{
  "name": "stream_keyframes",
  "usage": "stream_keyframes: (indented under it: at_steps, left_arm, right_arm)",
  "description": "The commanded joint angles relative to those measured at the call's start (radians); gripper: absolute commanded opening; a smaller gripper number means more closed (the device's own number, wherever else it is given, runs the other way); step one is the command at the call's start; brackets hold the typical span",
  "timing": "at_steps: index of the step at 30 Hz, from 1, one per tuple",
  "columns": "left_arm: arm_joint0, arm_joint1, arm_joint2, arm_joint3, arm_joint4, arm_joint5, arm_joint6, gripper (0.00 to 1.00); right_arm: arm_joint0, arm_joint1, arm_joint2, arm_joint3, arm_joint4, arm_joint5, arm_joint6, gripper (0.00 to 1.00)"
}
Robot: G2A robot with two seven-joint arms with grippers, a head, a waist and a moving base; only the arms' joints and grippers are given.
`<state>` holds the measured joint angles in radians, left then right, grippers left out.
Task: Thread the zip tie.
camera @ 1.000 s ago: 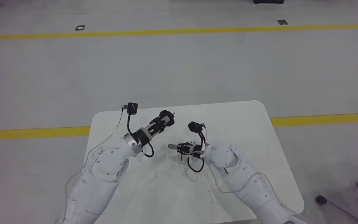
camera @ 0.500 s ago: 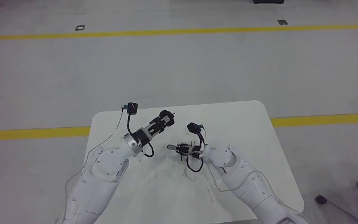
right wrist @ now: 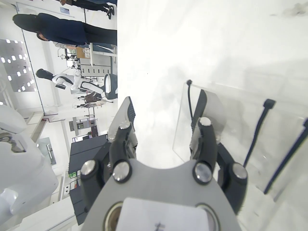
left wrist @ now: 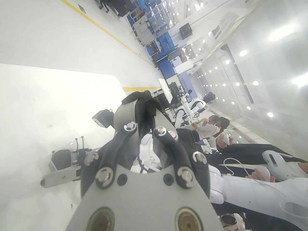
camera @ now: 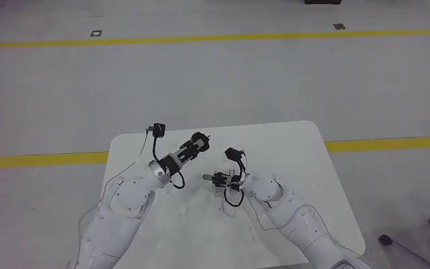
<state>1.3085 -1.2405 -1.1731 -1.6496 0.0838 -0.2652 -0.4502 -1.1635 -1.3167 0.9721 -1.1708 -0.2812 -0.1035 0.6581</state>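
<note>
In the top view we see both arms over the white counter (camera: 295, 144), the left claw (camera: 200, 140) nearer the far edge and the right claw (camera: 209, 177) close beside it, toward the robot; the ties are too small to make out here. In the left wrist view the left claw's pads meet at their tips, and we cannot tell whether anything thin is pinched between them. Beyond them the right claw lies low over the counter next to a clear holder (left wrist: 80, 145). In the right wrist view the right claw stands apart with nothing between its pads. One finger (right wrist: 201, 108) sits just beside the holder's edge, where a black zip tie (right wrist: 189, 98) runs along the clear plate with its head at the end away from the claw. The other zip ties (right wrist: 258, 131) stand farther along the same holder. We judge that the pick is not yet made, and the trouble from here lies in that near finger. If the claw closes as it sits, the pad may catch the plate's edge instead of the strap, tipping or pushing the light holder across the smooth counter. The strap is thin and springy, so an off-centre squeeze could flick it out of the grip or twist it. A twisted tail would then miss the small head slot when the threading comes.
</note>
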Motion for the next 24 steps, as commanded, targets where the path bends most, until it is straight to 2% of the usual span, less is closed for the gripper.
stream_keyframes:
  at_steps: [1,9,24]
  left_arm:
    - [0.0,0.0,0.0,0.0,0.0,0.0,0.0,0.0]
    - [0.0,0.0,0.0,0.0,0.0,0.0,0.0,0.0]
    - [0.0,0.0,0.0,0.0,0.0,0.0,0.0,0.0]
  right_arm:
    - [-0.001,0.0,0.0,0.001,0.0,0.0,-0.001,0.5]
    - [-0.005,0.003,0.002,0.004,-0.002,0.002,-0.003,0.47]
    - [-0.008,0.006,0.005,0.002,-0.007,0.01,-0.004,0.29]
